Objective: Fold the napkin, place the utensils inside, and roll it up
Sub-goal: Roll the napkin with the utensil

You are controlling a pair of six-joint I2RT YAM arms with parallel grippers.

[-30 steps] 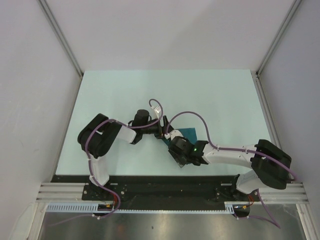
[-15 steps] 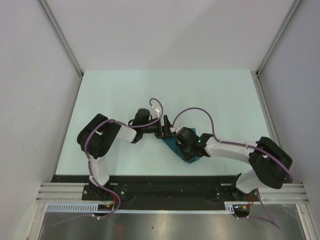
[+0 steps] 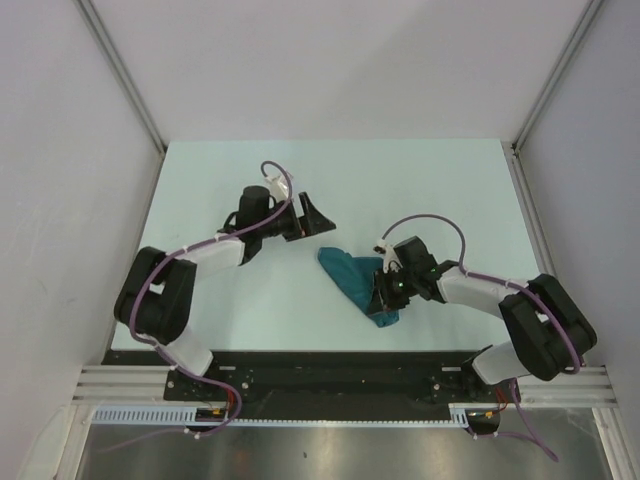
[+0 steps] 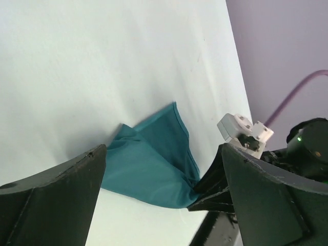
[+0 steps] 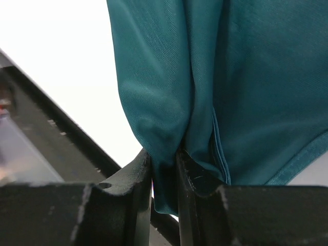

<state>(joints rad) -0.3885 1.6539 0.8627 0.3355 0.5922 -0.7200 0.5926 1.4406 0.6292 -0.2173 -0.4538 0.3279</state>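
The teal napkin (image 3: 356, 281) lies loosely folded over on the table, a little right of centre near the front. It also shows in the left wrist view (image 4: 154, 164) and fills the right wrist view (image 5: 215, 87). My right gripper (image 3: 382, 296) is shut on a fold at the napkin's near end; the cloth is pinched between its fingers (image 5: 134, 179). My left gripper (image 3: 318, 220) is open and empty, up and to the left of the napkin, apart from it. The spoon is out of view.
The pale table (image 3: 220, 180) is walled by white panels at the left, back and right. A black rail (image 3: 330, 375) runs along the near edge, close to the napkin's near end.
My left gripper moved up and to the left. My right gripper turned in place and holds the napkin's near end.
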